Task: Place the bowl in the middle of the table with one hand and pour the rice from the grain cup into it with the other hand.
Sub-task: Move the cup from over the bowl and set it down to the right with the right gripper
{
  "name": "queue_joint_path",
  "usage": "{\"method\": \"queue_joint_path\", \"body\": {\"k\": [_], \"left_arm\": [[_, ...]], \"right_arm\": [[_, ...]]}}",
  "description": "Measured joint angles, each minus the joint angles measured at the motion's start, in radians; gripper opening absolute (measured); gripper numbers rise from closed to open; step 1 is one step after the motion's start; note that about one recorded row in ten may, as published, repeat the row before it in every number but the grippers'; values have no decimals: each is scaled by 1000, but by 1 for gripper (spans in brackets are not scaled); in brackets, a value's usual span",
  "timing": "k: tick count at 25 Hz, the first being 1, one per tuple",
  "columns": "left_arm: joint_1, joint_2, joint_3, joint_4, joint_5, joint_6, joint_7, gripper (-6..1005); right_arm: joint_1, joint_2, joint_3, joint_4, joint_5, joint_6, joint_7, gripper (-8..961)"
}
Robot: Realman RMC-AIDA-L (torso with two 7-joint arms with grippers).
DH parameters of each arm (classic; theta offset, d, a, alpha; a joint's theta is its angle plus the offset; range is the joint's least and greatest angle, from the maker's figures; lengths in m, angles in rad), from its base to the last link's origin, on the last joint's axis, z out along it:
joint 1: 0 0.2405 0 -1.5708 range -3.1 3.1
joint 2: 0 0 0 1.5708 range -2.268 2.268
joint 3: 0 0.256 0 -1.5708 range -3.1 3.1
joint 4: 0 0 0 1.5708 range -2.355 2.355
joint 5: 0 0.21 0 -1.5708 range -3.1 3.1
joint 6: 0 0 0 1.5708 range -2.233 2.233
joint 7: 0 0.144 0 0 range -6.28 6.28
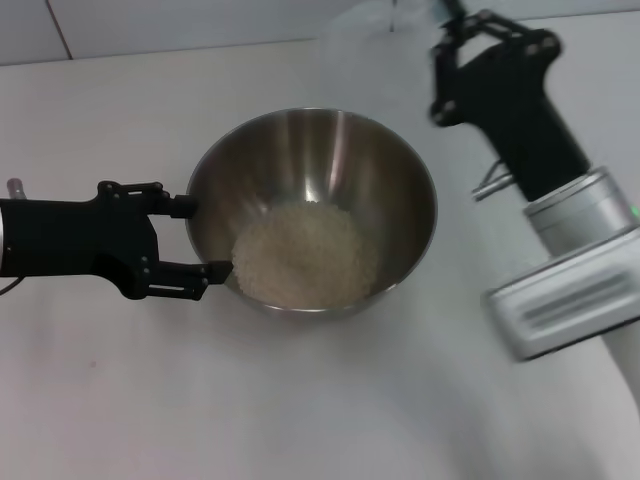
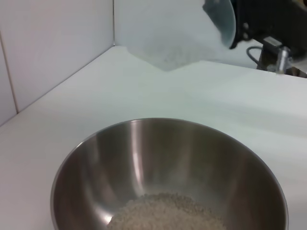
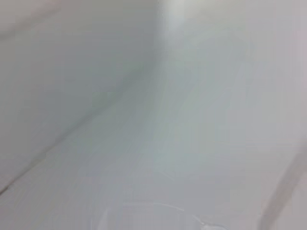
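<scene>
The steel bowl [image 1: 320,150] stands in the middle of the white table [image 1: 300,400] with a heap of pale rice [image 1: 305,255] in its bottom. My left gripper [image 1: 205,238] is open at the bowl's left rim, its fingertips [image 1: 188,207] right at the rim. My right gripper [image 1: 447,45] is behind and to the right of the bowl, shut on the clear grain cup [image 1: 375,40], which is held up and looks blurred. The left wrist view shows the bowl [image 2: 134,158], the rice [image 2: 165,213] and the cup [image 2: 177,33] beyond.
The tiled wall edge [image 1: 150,25] runs along the back of the table. My right arm's silver wrist [image 1: 570,290] hangs over the table's right side. The right wrist view shows only a white surface and a faint cup rim [image 3: 148,207].
</scene>
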Motion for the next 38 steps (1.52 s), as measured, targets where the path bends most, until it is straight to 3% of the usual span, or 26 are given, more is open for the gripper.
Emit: {"method": "queue_joint_path", "body": {"k": [4, 10, 14, 22, 38], "left_arm": [[-4, 0, 0, 1, 0, 0, -1, 862], [-14, 0, 2, 0, 1, -2, -2, 862], [-16, 0, 3, 0, 2, -5, -2, 862], [-17, 0, 3, -2, 2, -6, -2, 862], [-32, 0, 3, -42, 3, -6, 1, 862]], "right_arm": [[24, -3, 133, 119, 71, 48, 463, 93], [100, -13, 245, 236, 71, 226, 660, 100], [168, -17, 243, 291, 56, 395, 701, 105], [212, -10, 228, 306, -63, 572, 723, 114], [166, -5, 190, 289, -70, 615, 789, 133]]}}
